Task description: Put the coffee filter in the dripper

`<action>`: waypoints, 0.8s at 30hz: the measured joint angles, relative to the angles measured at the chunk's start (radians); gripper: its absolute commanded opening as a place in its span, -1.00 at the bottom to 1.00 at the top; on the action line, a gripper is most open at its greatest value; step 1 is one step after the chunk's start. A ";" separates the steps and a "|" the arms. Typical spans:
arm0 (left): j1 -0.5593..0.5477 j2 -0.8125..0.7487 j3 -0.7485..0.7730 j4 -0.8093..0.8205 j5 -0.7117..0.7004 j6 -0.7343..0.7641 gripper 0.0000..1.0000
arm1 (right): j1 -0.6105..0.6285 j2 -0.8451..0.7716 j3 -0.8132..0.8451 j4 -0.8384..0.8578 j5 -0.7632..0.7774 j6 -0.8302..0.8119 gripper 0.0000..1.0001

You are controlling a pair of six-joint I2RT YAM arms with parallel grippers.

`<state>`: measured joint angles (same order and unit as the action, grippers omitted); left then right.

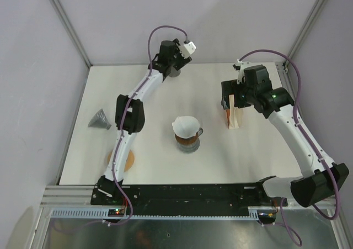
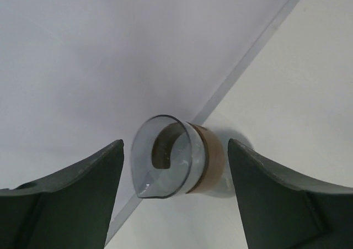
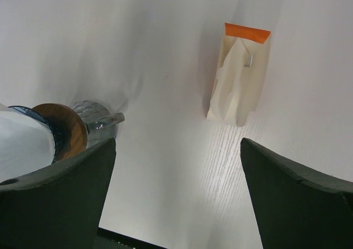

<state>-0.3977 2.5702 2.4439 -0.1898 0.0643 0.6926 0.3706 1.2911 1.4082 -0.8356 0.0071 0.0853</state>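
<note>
A white paper coffee filter (image 1: 186, 125) sits in the glass dripper (image 1: 189, 142) with a wooden collar at the table's middle. In the right wrist view the dripper (image 3: 66, 133) and the filter (image 3: 22, 147) show at the left edge. A stack of cream filters in an orange-topped holder (image 1: 234, 119) stands right of the dripper and shows in the right wrist view (image 3: 241, 80). My right gripper (image 1: 230, 102) (image 3: 176, 205) is open and empty, above the table beside the holder. My left gripper (image 1: 172, 64) (image 2: 176, 205) is open and empty at the back of the table, facing a glass carafe (image 2: 176, 160).
The glass carafe (image 1: 174, 71) with a wooden band stands near the back wall. A grey funnel (image 1: 99, 119) lies at the left edge. A brown round coaster (image 1: 124, 159) lies front left, partly under the left arm. Walls and a metal frame surround the table.
</note>
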 measured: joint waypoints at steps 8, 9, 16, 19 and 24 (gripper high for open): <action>-0.005 0.002 -0.107 -0.038 -0.014 0.208 0.65 | -0.002 0.006 0.000 -0.001 0.004 -0.012 0.99; -0.005 0.003 -0.104 -0.047 -0.018 0.231 0.64 | -0.002 0.006 0.000 -0.002 0.004 -0.012 0.99; -0.006 0.003 -0.087 -0.092 -0.032 0.364 -0.04 | -0.003 0.006 0.000 -0.006 0.008 -0.012 0.99; -0.006 0.003 -0.083 -0.097 -0.027 0.402 -0.16 | -0.003 0.006 0.000 -0.009 0.012 -0.013 0.99; -0.003 0.000 -0.079 -0.112 0.019 0.417 -0.25 | -0.003 0.006 0.000 -0.016 0.016 -0.013 0.99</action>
<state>-0.4007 2.5698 2.3650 -0.3019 0.0834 1.1099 0.3679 1.2976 1.4078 -0.8513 0.0231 0.0727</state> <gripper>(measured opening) 0.410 0.993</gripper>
